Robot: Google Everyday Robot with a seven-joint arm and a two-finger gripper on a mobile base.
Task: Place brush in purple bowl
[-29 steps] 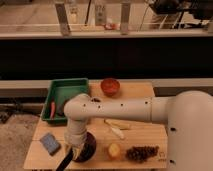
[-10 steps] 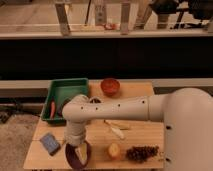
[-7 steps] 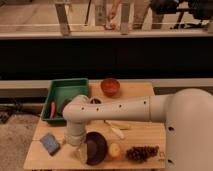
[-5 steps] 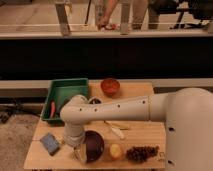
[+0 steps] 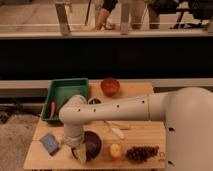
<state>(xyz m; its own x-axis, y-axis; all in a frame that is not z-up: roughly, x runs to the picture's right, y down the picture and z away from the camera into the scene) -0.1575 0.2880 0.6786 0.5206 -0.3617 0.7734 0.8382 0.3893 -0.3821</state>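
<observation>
Pincer (image 5: 79,152) seemingly beside purple bowl (image 5: 93,143)

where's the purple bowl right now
Camera view: the purple bowl sits near the table's front edge, between the blue block and the apple; the gripper is at its rim on the block's side.

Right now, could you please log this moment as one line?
gripper: fingers open, at left rim of round dark purple bowl | slim black-handled brush: not discernible | placement: unconfirmed
</observation>
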